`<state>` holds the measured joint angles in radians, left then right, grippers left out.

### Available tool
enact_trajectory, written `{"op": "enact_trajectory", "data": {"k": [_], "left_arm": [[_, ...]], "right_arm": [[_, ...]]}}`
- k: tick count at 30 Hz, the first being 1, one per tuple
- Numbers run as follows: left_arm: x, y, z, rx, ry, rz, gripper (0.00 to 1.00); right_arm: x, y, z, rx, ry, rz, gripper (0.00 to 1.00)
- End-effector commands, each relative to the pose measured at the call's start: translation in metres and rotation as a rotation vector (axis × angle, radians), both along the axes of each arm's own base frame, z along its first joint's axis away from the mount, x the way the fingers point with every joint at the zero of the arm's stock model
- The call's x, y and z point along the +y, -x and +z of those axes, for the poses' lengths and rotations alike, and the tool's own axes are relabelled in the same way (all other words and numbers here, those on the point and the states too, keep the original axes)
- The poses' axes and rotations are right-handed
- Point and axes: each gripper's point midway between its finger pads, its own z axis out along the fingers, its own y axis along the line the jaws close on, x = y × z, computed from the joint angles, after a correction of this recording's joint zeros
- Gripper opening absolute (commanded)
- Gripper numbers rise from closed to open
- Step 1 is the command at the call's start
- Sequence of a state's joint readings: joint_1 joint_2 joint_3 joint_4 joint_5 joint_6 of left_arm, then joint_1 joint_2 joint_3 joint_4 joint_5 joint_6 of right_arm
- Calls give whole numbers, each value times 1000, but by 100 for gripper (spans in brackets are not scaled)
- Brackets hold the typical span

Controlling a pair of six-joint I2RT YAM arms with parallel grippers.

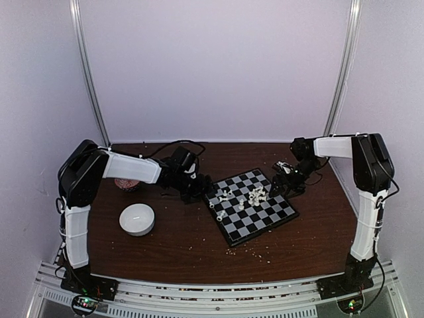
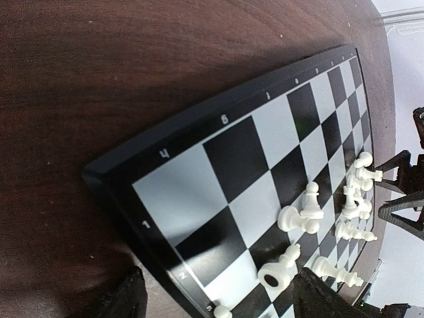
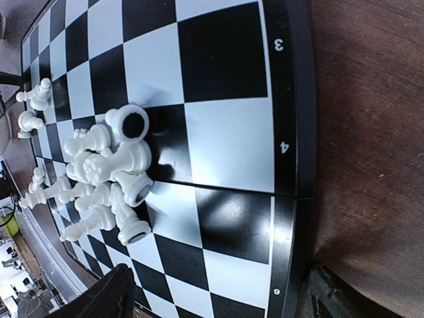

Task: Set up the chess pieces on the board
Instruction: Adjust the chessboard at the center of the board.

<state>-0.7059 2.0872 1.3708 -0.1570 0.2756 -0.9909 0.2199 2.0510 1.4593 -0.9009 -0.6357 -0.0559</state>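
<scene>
Dark brown wooden tabletop (image 1: 199, 252) under pale lilac walls. Small square black-and-grey chequered board (image 1: 260, 213) at centre, set askew. Tiny white plastic chess pieces (image 1: 255, 195) heaped near its middle, mostly toppled. Left gripper (image 1: 197, 188) at left corner, right gripper (image 1: 291, 184) at right edge, both spread wide, holding nothing. Round white bowl (image 1: 137, 219) near left.

This is a robotics lab test booth. Plain pale walls (image 1: 218, 66) close it in on three sides, framed by thin silver metal corner posts (image 1: 91, 79). A dark brown wood-grain table (image 1: 179, 252) fills it. A white-and-black left robot arm (image 1: 76, 235) and its twin right arm (image 1: 366, 225) are bolted to a slotted aluminium rail (image 1: 212, 289) at the table's near edge. Loose black cables (image 1: 173, 144) trail behind.
</scene>
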Motion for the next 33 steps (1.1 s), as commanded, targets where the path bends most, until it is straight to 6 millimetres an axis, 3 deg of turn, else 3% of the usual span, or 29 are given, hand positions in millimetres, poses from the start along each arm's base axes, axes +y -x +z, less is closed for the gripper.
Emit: {"op": "enact_trajectory", "data": {"k": [1,12,19,25,33], "left_arm": [[-9,-3,8,-43,36,-59,77],[-3,16,9,-58,80,-109,73],[-2,29,19,-74,93,-128,72],[13,25,28,-104,-3,-111,74],[54,15,85,-292,-219,-106,76]], "right_arm": [[18,40,-14,90,-25,62,89],[35,85,-20,118,-26,186,88],[37,90,-21,110,-26,195,88],[29,80,6,38,-20,181,90],[-4,68,55,-128,27,165,92]]}}
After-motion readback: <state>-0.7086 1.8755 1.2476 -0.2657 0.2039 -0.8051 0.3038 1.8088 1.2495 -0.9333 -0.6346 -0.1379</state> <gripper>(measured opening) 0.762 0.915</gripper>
